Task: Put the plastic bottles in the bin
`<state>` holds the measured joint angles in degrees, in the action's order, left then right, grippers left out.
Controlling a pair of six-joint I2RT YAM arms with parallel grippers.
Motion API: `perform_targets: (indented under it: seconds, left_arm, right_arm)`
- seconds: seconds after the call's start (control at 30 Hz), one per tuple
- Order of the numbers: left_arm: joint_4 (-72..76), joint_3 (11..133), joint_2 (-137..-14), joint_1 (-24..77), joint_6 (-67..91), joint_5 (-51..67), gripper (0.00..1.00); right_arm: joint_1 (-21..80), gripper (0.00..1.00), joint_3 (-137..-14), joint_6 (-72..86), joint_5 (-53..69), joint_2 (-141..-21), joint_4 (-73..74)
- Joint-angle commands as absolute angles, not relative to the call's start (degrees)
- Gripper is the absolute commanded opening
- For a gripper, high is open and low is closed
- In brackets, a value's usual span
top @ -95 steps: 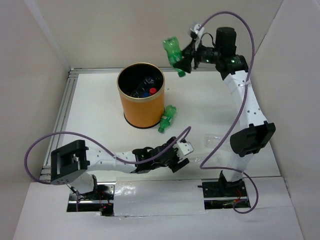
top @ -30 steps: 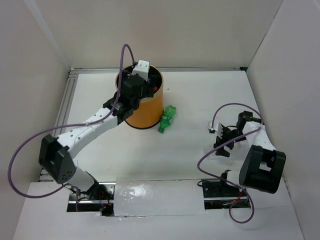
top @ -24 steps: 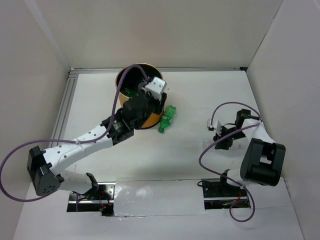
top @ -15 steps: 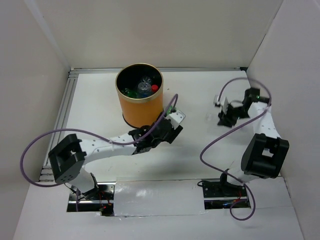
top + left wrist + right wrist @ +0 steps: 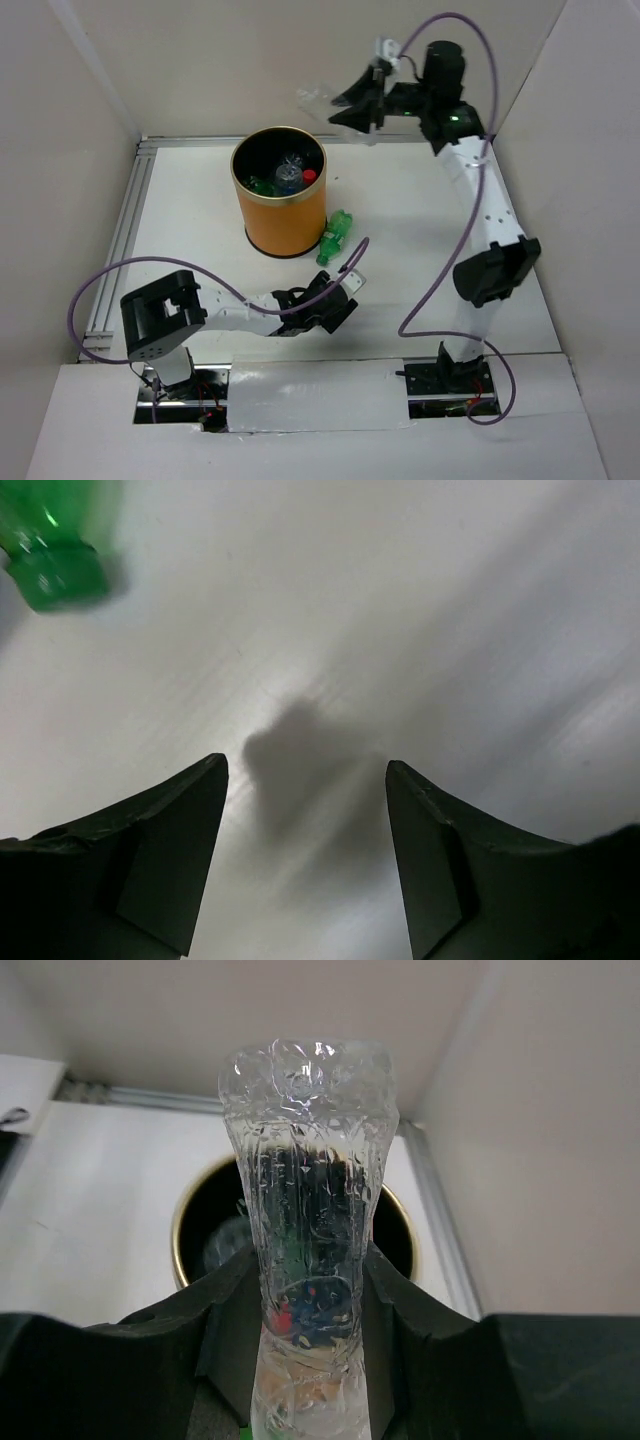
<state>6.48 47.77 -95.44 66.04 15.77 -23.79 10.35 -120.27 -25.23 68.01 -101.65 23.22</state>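
- Right tool is up high against the back wall, at 1 o'clock from the bin in the top view.
- Its 2 fingers are clamped on the waist of a clear bottle. The bottle sticks out from the tool toward 9 o'clock.
- In the right wrist view the bottle's ribbed base end points away from the camera. The bin's gold rim and black inside sit behind and below it.
- The bin stands upright on the table, toward the far left. Inside it are a red cap, a blue cap, some green plastic and a clear bottle.
- 1 green bottle lies on its side on the table at 4 o'clock from the bin, just beside its base. Contact: cannot tell.
- Left tool is low over the table at 6 o'clock from the green bottle. Its fingers are spread wide with nothing between them.
- In the left wrist view there is bare table between the fingers, and the green bottle's cap end is at 11 o'clock, apart from them.
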Motion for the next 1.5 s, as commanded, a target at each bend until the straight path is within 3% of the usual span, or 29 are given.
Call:
perform_targets:
  seconds: [0.0, 0.23, 0.37, 0.43, 0.5, 0.53, 0.6, 0.87, 1.0, 1.1, 1.17, 1.2, 1.27, 1.4, 1.47]
  left_arm:
    - [7.7, 47.5, -94.9, 68.1, 20.9, -25.2, 0.77]
    - [5.0, 46.9, -93.0, 71.0, 22.9, -28.6, 0.79]
    - [4.4, 46.9, -91.1, 71.5, 22.9, -30.1, 0.84]
    - [4.4, 47.5, -91.1, 71.5, 22.4, -31.5, 0.86]
    - [3.9, 49.2, -90.6, 71.5, 21.7, -32.1, 0.87]
    - [3.9, 49.8, -90.6, 71.5, 20.3, -32.8, 0.87]
    - [3.9, 52.1, -92.5, 71.5, 19.0, -33.7, 0.92]
    - [6.2, 59.8, -97.5, 68.2, 13.4, -35.5, 0.93]
    - [8.1, 65.8, -101.0, 62.2, 10.6, -34.6, 0.93]
    - [6.9, 70.6, -105.7, 59.2, 8.4, -35.5, 0.93]
    - [5.7, 75.7, -110.8, 57.7, 7.2, -38.2, 0.93]
    - [5.1, 77.4, -112.5, 57.0, 5.5, -39.2, 0.94]
    - [5.1, 81.2, -116.8, 57.0, 3.4, -43.3, 0.97]
    - [-0.5, 89.8, -125.1, 55.5, 3.8, -49.5, 0.99]
    - [-4.3, 92.1, -127.3, 53.7, 4.8, -51.6, 0.99]
  right_arm:
    - [18.4, 0.1, -126.8, -12.1, 68.7, -108.3, 15.1]
    - [28.1, 0.12, -133.7, -8.9, 66.0, -117.9, 9.8]
    - [29.3, 0.27, -133.7, -12.3, 64.1, -121.3, 12.2]
    - [28.6, 0.41, -133.7, -13.1, 62.2, -122.3, 12.8]
    - [27.5, 0.65, -133.7, -13.1, 61.1, -123.5, 12.8]
    - [26.9, 0.86, -134.2, -12.3, 60.6, -123.5, 12.8]
    - [25.2, 1.0, -135.3, -11.7, 60.6, -123.5, 13.4]
    - [19.1, 1.0, -134.1, -14.4, 60.6, -116.0, 19.3]
    - [7.0, 1.0, -125.3, -15.0, 54.2, -108.8, 20.0]
    - [-4.2, 0.89, -119.4, -15.0, 55.3, -105.7, 25.6]
    - [-9.4, 0.69, -115.9, -18.1, 58.8, -103.8, 32.0]
    - [-13.7, 0.66, -110.5, -19.2, 61.1, -102.8, 33.8]
    - [-17.6, 0.66, -103.1, -24.1, 63.4, -98.0, 37.4]
    - [-25.0, 0.82, -81.1, -30.7, 65.5, -87.6, 38.0]
    - [-28.5, 0.87, -76.7, -34.5, 66.5, -83.4, 39.4]
